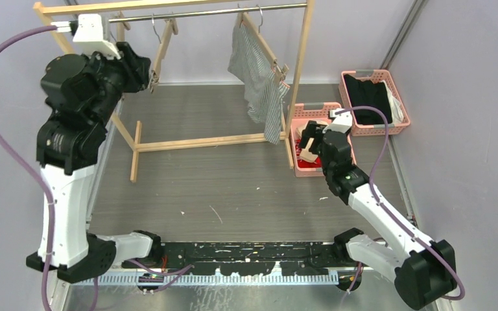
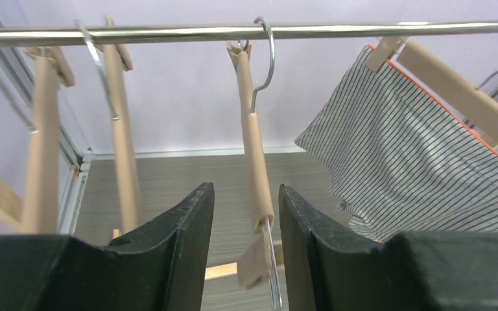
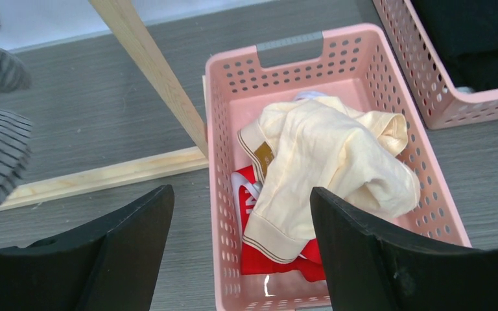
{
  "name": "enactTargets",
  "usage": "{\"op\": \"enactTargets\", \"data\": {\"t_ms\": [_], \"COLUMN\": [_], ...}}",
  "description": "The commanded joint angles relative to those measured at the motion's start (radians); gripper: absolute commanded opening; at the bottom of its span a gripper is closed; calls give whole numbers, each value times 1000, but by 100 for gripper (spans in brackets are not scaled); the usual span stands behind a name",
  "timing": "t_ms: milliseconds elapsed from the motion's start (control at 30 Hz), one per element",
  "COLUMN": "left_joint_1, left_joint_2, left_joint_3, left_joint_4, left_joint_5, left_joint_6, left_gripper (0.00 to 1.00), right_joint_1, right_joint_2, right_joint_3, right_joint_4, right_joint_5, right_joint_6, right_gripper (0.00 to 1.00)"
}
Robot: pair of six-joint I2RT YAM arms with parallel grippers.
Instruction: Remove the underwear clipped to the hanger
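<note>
The striped shorts [image 1: 251,68] are the only pair left up. They hang from a wooden hanger [image 1: 262,42] at the right end of the metal rail [image 1: 207,13], pinned at the waistband by its clips [image 2: 384,50], so the cloth droops slack below. The other 2 pairs are already down, with the beige shorts [image 3: 327,162] heaped on the red shorts [image 3: 275,262] in the nearer pink basket [image 3: 215,142] beside the wooden rack [image 3: 149,71]. The right gripper [image 3: 240,201] hovers right over that basket, fingers spread and nothing between them, which reads to me as the drop-off spot. The left gripper [image 2: 246,194] is up near rail height, fingers spread too, with the lower end of a bare hanger [image 2: 254,149] and its clip [image 2: 253,262] in the gap. I can't tell whether they touch it. I'd say it needs to go right, to the striped pair. A second basket [image 1: 345,97] of black clothes [image 1: 369,97] stands further back, no part of this.
</note>
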Motion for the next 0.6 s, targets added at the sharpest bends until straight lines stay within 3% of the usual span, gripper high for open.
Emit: {"op": "enactTargets", "data": {"t_ms": [0,200,267,400,567], "left_joint_1": [6,-26,-113,-379,-407], "left_joint_2": [-78,-44,-14,117,219], "left_joint_3": [-5,82,106,196,279], "left_joint_4": [47,-58,-62,-106,-89], "left_joint_5": [-15,71,63,-84,12], "left_joint_6": [20,43,62,163,127], "left_gripper": [42,38,38,40,43], "right_joint_1": [28,114,134,148,155], "right_joint_2": [-85,-123,-106,-31,65], "right_joint_3": [80,124,138,192,246], "right_joint_4": [13,-1,15,51,142], "right_joint_5": [20,43,74,94,91], "right_joint_6": [-36,-83,-101,-129,-135], "right_gripper": [81,67,60,46,39]}}
